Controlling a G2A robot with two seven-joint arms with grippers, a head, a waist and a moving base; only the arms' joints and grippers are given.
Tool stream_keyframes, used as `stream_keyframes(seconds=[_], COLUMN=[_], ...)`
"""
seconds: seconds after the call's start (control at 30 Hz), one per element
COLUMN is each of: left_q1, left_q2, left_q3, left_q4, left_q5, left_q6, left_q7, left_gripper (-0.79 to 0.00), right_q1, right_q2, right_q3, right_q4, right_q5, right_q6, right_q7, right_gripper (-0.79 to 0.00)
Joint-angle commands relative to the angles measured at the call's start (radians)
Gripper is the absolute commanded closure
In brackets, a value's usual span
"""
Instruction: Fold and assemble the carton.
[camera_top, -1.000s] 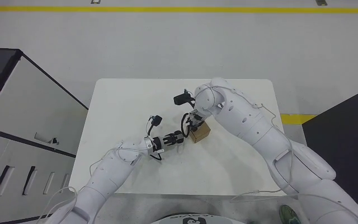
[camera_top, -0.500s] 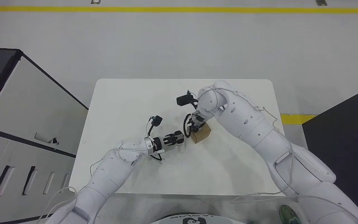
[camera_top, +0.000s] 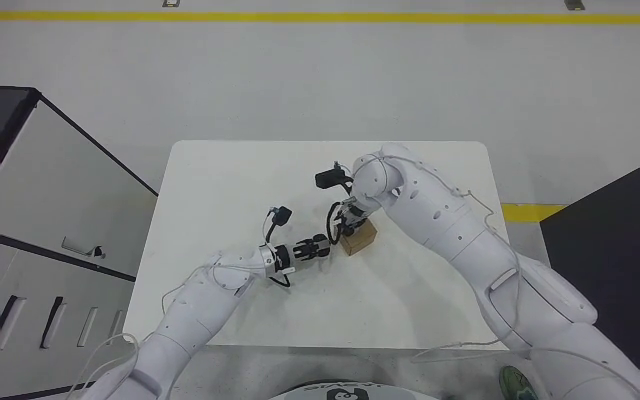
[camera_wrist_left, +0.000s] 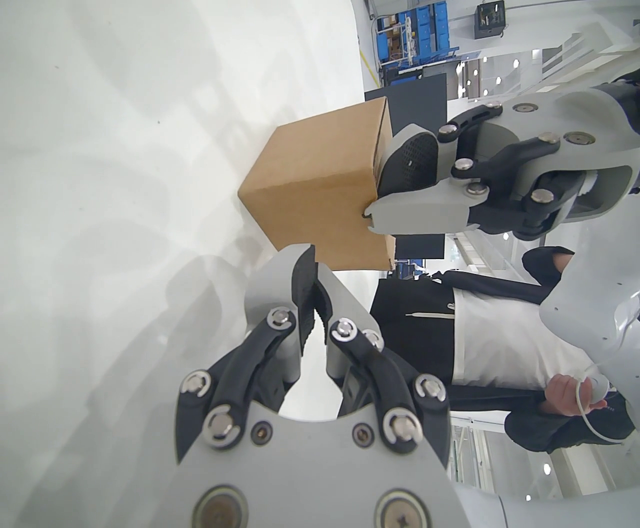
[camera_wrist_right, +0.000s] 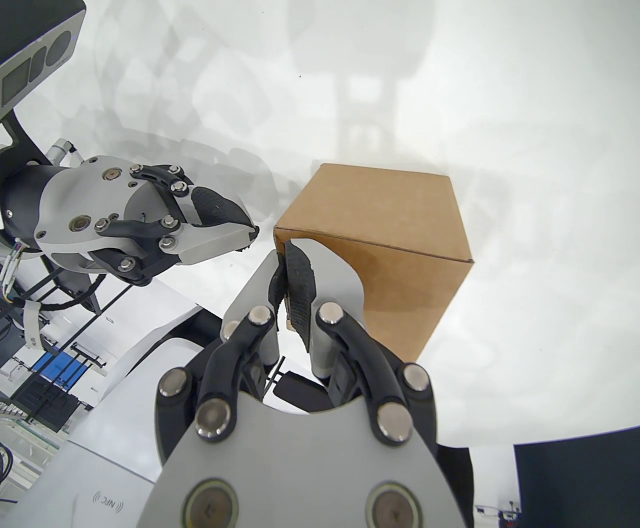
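Standing near the middle of the table (camera_top: 230, 200), the carton (camera_wrist_left: 320, 190) lies straight ahead of the left gripper (camera_wrist_left: 311, 261), jaws pressed together, just short of it; the right gripper (camera_wrist_right: 285, 256), jaws likewise together, touches its upper edge.

carton (camera_top: 358, 236) | brown cardboard, closed cube | upright | on white table (camera_top: 420, 300), near centre

One carton (camera_top: 357, 236) on show, folks, a single brown box. Two end effectors in play: the left end effector (camera_top: 322, 245) and the right end effector (camera_top: 343, 228). One white surface (camera_top: 430, 170) under it all.
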Motion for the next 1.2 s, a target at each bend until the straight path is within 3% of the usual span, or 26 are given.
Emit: stream_keyframes(seconds=[0.0,0.23,0.27,0.3,0.37,0.47,0.53,0.63,0.67,0.7,1.0,1.17], left_q1=[-0.001,-0.011,-0.013,-0.014,-0.016,-0.016,-0.016,-0.015,-0.014,-0.014,-0.011,0.007], left_q2=[-0.001,-0.003,-0.004,-0.004,-0.005,-0.005,-0.004,-0.002,0.0,0.001,0.003,0.011], left_q3=[0.002,0.011,0.012,0.014,0.017,0.019,0.018,0.013,0.011,0.01,0.007,-0.013], left_q4=[-0.002,-0.015,-0.017,-0.019,-0.024,-0.031,-0.036,-0.048,-0.053,-0.062,-0.081,-0.101], left_q5=[0.002,0.01,0.014,0.018,0.027,0.034,0.042,0.062,0.076,0.091,0.117,0.181], left_q6=[0.001,-0.006,-0.01,-0.015,-0.031,-0.063,-0.084,-0.112,-0.117,-0.12,-0.108,-0.149], left_q7=[-0.001,-0.007,-0.008,-0.008,-0.006,-0.001,0.004,0.015,0.02,0.025,0.037,0.095], left_gripper=[0.0,0.0,0.0,0.0,0.0,0.0,-0.031,-0.32,-0.471,-0.785,-0.785,-0.785], right_q1=[-0.003,-0.068,-0.088,-0.112,-0.163,-0.25,-0.308,-0.346,-0.346,-0.346,-0.356,-0.396], right_q2=[0.005,0.062,0.074,0.086,0.111,0.145,0.161,0.172,0.172,0.172,0.172,0.19], right_q3=[0.017,0.184,0.222,0.262,0.346,0.477,0.555,0.602,0.602,0.602,0.605,0.669], right_q4=[-0.016,-0.12,-0.14,-0.161,-0.203,-0.26,-0.294,-0.313,-0.313,-0.313,-0.309,-0.279], right_q5=[0.01,0.09,0.11,0.135,0.177,0.25,0.325,0.377,0.377,0.377,0.391,0.473], right_q6=[0.001,-0.019,-0.026,-0.034,-0.055,-0.084,-0.106,-0.11,-0.11,-0.11,-0.114,-0.184], right_q7=[-0.003,-0.011,-0.016,-0.019,-0.024,-0.042,-0.041,-0.03,-0.03,-0.03,-0.04,-0.014], right_gripper=[0.0,-0.003,-0.182,-0.28,-0.382,-0.773,-0.785,-0.785,-0.785,-0.785,-0.785,-0.785])
